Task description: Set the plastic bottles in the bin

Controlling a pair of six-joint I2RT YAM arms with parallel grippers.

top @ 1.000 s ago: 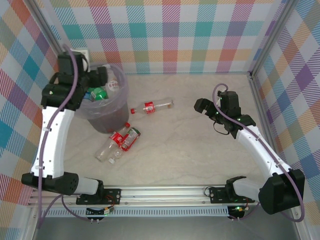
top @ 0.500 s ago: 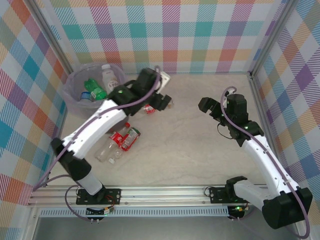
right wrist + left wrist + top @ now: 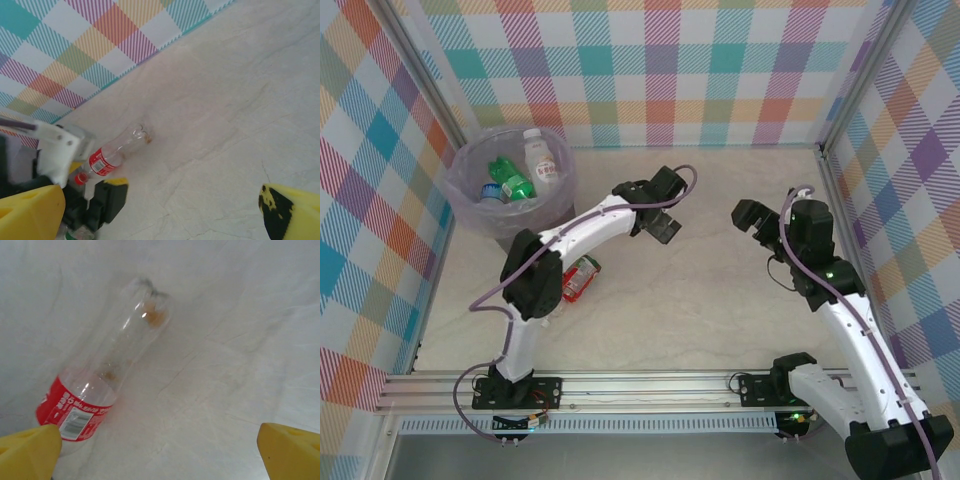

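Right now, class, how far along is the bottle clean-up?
Done: a green bottle and a white-capped bottle sit in the bin. In hand: nothing gripped; the open left gripper hovers over a red-labelled bottle. Left: that one, plus two more loose bottles.

Print on bottle label (image 3: 70,412) illegible

- Top external: high behind the arm bases (image 3: 515,385), looking down on the whole surface (image 3: 720,300).
- Left wrist: close, facing down.
- Right wrist: farther, looking left; both wrists share one lying bottle (image 3: 102,382).
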